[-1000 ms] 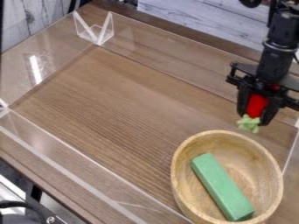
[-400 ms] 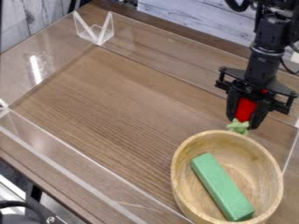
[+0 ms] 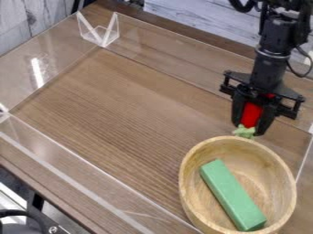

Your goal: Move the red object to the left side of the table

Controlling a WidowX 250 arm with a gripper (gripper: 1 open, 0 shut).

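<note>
Red toy fruit (image 3: 253, 116) sits clamped between the fingers of the gripper (image 3: 254, 119) at the right of the frame, its green stem end poking out below, just above the rim of the wooden bowl (image 3: 196, 155), which holds a green block (image 3: 232, 195) on the table (image 3: 123, 101).

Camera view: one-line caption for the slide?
End effector gripping the red object just above the table, beside a wooden bowl holding a green block.
</note>
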